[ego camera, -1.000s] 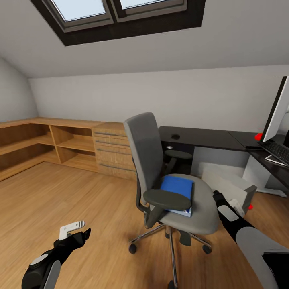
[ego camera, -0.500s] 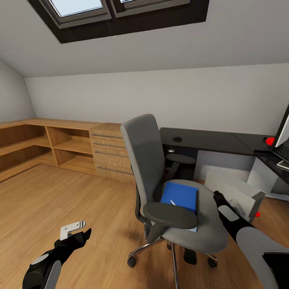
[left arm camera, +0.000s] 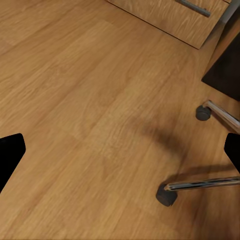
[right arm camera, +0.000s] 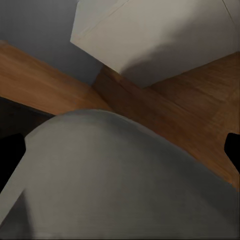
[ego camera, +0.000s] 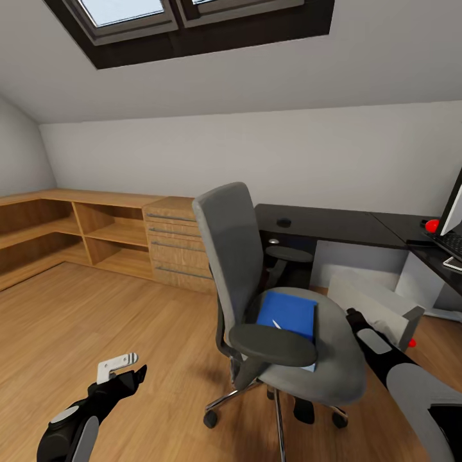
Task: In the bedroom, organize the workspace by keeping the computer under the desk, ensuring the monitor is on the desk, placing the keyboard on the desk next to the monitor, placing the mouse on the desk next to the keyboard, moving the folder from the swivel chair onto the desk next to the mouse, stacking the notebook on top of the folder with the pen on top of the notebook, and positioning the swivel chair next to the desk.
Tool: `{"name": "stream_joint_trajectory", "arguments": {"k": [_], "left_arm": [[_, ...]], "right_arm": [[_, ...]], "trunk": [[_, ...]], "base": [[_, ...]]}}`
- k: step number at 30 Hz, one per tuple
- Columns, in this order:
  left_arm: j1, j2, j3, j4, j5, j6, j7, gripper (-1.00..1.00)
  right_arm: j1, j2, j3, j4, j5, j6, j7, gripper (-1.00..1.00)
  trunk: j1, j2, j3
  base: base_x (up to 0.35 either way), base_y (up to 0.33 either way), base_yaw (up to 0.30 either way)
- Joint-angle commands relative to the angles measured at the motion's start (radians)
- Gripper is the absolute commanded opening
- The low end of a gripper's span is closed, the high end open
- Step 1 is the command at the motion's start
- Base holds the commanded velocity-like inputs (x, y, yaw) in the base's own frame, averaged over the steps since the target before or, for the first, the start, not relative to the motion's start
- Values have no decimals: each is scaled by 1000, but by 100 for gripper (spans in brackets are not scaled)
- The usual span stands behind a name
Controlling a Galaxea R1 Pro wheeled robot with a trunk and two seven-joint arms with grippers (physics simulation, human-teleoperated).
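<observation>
Folder (ego camera: 287, 314): bright blue binder lying flat on the seat of the swivel chair (ego camera: 239, 256), toward the seat's back edge, partly behind the near black armrest.
Left gripper (ego camera: 122, 370): low over the oak floor (ego camera: 77, 308), well apart from the folder, on the chair's back side; fingers spread apart, nothing between them.
Right gripper (ego camera: 352, 314): just beside the seat's desk-side edge, near the folder but not touching it; its fingers are spread apart.
Computer (ego camera: 378, 307): light grey tower on the floor below the desk (ego camera: 327, 224), beyond the right gripper.
Mouse (ego camera: 283, 222): small dark shape on the desk top near its back edge.
Monitor (ego camera: 452, 208): at the desk's right end, cut by the picture edge.
Keyboard (ego camera: 452, 243): just in front of the monitor.
</observation>
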Motion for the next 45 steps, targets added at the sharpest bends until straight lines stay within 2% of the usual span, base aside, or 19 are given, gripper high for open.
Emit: {"name": "stream_joint_trajectory", "arguments": {"k": [1, 10, 12, 22, 31, 45], "left_arm": [[-1, -1, 1, -1, 11, 5, 6, 100], [-1, -1, 0, 0, 11, 5, 6, 100], [-1, -1, 0, 0, 11, 5, 6, 100], [-1, -1, 0, 1, 11, 5, 6, 100], [-1, -1, 0, 0, 11, 5, 6, 100], [-1, 0, 0, 0, 11, 5, 6, 100]], "right_arm": [[0, -2, 6, -1, -10, 5, -5, 100], [0, -13, 6, 0, -31, 45, -10, 100], [0, -17, 6, 0, -58, 75, -32, 100], [0, -28, 7, -4, -98, 94, -41, 100], [0, -26, 7, -6, -103, 95, -40, 100], [0, -25, 8, -6, -103, 95, -40, 100]], "trunk": [[0, 0, -1], [0, 0, -1], [0, 0, -1], [0, 0, -1], [0, 0, -1], [0, 0, -1]], "base": [[0, 0, 0], [0, 0, 0], [0, 0, 0], [0, 0, 0], [0, 0, 10], [0, 0, 253]]}}
